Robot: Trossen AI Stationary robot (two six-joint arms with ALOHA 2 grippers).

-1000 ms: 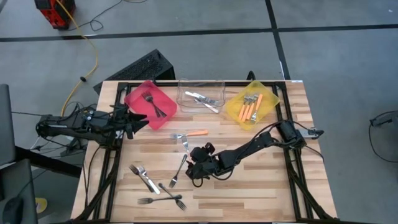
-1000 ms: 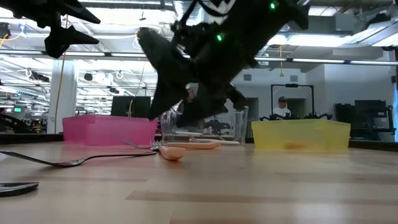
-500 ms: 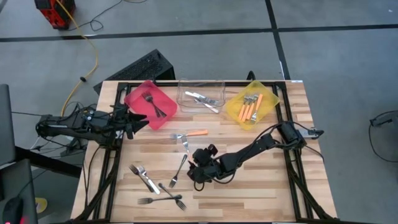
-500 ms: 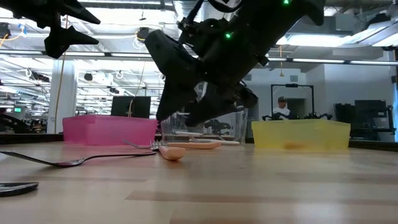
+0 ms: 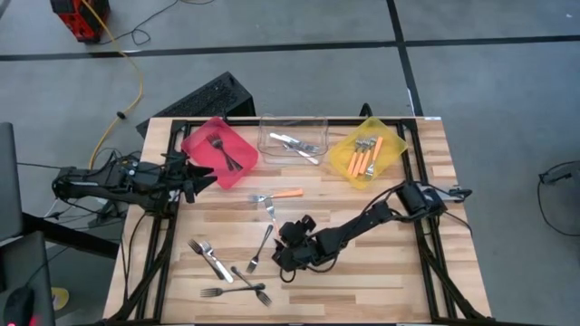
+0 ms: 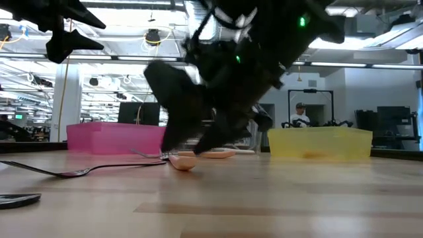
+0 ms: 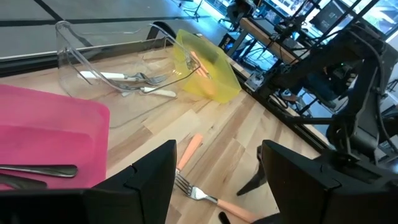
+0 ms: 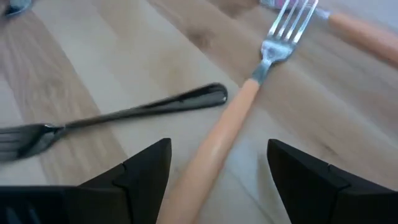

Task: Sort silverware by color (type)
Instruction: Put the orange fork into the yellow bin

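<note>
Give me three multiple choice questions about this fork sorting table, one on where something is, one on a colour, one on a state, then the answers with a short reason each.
1. Where is the right hand?
A. Over the yellow bin
B. Low over the loose forks in the middle of the table
C. Off the table's right edge

2. What colour is the bin that holds the dark forks?
A. Pink-red
B. Yellow
C. Blue

3. How do the right hand's fingers stand?
A. Shut on a dark fork
B. Shut on nothing
C. Open, with an orange-handled fork between them, ungripped

Answers:
1 B: the high view shows it down among the loose forks.
2 A: the dark forks lie in the pink-red bin at the back left.
3 C: the right wrist view shows both fingers apart, the orange handle lying on the wood between them.
</note>
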